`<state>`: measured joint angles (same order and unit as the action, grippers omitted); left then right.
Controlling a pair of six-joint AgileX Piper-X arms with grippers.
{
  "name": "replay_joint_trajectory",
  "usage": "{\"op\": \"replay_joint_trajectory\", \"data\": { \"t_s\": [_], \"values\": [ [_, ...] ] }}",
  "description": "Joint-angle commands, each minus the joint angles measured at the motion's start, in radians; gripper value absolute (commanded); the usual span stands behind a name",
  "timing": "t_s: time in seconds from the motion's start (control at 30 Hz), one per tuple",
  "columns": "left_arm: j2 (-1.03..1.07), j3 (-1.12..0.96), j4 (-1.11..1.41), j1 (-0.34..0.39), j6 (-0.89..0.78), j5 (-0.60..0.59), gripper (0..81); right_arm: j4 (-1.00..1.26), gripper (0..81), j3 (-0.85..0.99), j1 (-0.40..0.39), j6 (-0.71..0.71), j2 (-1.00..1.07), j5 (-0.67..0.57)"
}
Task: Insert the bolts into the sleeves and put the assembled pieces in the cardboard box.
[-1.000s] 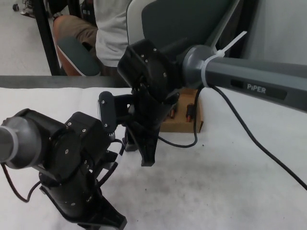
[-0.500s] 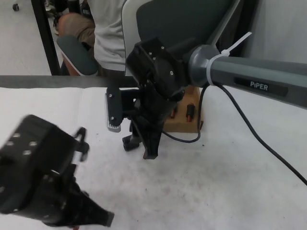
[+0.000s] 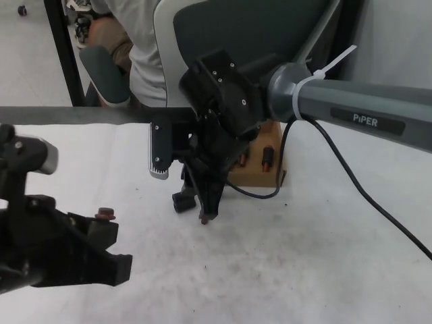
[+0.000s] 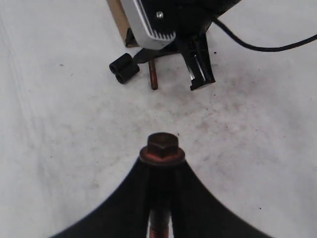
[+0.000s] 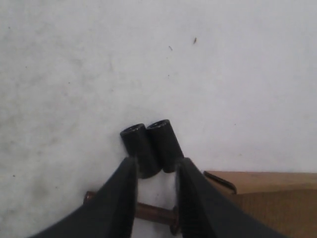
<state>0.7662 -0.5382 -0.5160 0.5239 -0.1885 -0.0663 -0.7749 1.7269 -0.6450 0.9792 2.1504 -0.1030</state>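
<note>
While the left gripper (image 4: pixel 162 167) is clamping a rusty brown hex-head steel bolt (image 4: pixel 161 148) by its shank, head up, the left arm is sitting low at the near left of the white bench top (image 3: pixel 324 263). It is now clear of the bulky pose that was blocking that corner a second ago.

Meanwhile the right gripper (image 5: pixel 155 164) is barely shifting over the same second, staying nose-down in front of the brown cardboard box (image 3: pixel 258 177). Its fingers are standing a narrow gap apart and gripping nothing. Their tips are pointing at the two short black cylindrical sleeves (image 5: pixel 151 141), which are lying side by side and touching on the bench. A second, copper-coloured bolt (image 4: pixel 153 75) is lying loose just beside the sleeves, under the right gripper.

Judging from this, one bolt is picked and waiting, a sleeve pick is looking like the next step, and no insertion is happening yet.

The box is already holding dark upright pieces (image 3: pixel 268 156), likely finished ones. The right wrist is covering much of the box, so the count is staying unclear. The held bolt's threaded end is blurring out between the left fingers. Whether the right fingertips are touching the sleeves, cannot tell.
</note>
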Motion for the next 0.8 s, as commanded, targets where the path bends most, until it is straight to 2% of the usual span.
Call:
{"op": "replay_joint_trajectory", "data": {
  "t_s": [0.0, 0.77],
  "values": [
    [-0.036, 0.003, -0.014, -0.002, 0.003, 0.013, 0.8, -0.006, 27.0, 0.01, 0.003, -0.009, 0.004, -0.007],
    [-0.037, 0.054, -0.029, -0.002, 0.014, -0.018, 0.8, -0.092, 27.0, 0.1, 0.003, -0.037, 0.104, -0.037]
  ]
}}
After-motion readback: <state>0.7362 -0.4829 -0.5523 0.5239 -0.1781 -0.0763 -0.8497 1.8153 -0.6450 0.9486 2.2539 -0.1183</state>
